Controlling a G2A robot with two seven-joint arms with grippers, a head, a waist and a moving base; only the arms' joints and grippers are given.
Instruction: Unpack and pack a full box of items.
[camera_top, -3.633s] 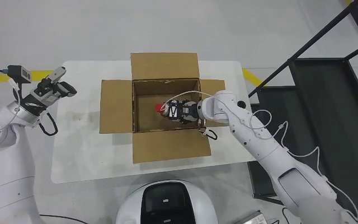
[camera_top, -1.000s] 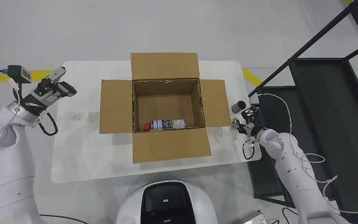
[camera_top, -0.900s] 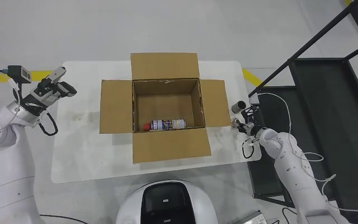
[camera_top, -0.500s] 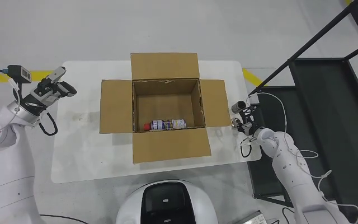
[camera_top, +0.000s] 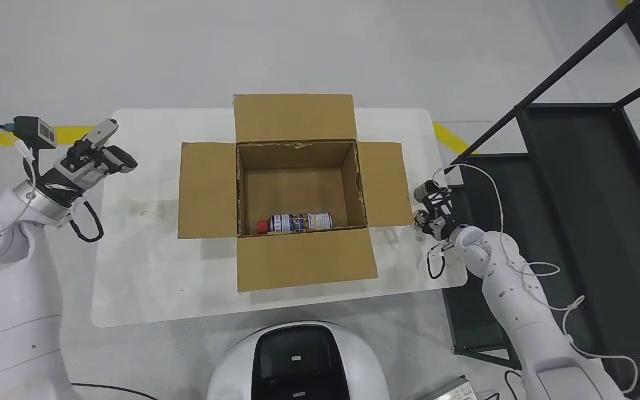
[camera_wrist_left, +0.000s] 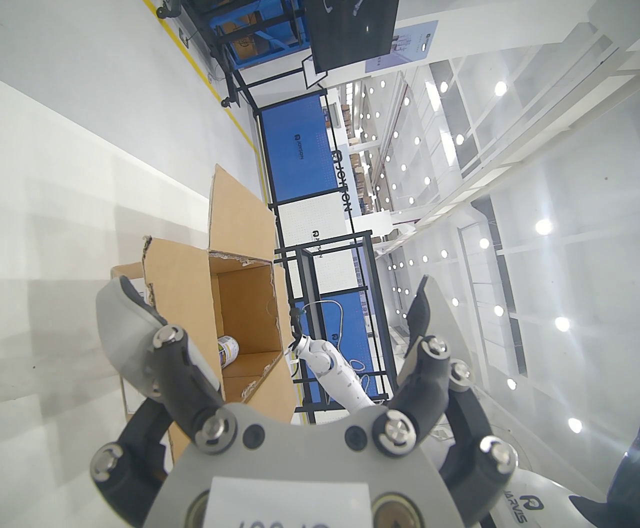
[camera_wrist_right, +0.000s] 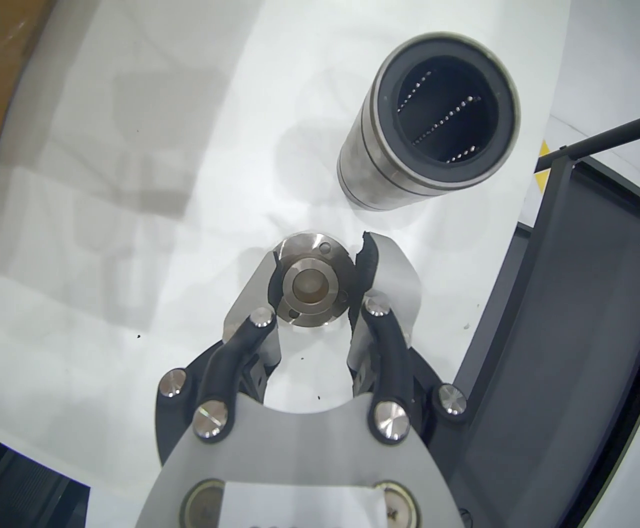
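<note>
From above, the right gripper (camera_top: 432, 207), inside the box (camera_top: 208, 190) 3.6 s ago, now sits at the table's (camera_top: 150, 270) right edge just beside the flap, and the spray can (camera_top: 295, 221) lies along the box's near wall. The left wrist view shows the left gripper (camera_wrist_left: 271, 292) spread wide and empty, well apart from the box. In the right wrist view the jaws are closed on a flanged bushing (camera_wrist_right: 310, 287), with a linear bearing (camera_wrist_right: 427, 120) just beside it and the table rim close.

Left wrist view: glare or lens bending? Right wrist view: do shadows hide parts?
Left wrist view: ceiling lamps glare, the blue panel bows. Right wrist view: soft shadows cross the table, but the bearing and the flange in the right hand are evenly lit.
</note>
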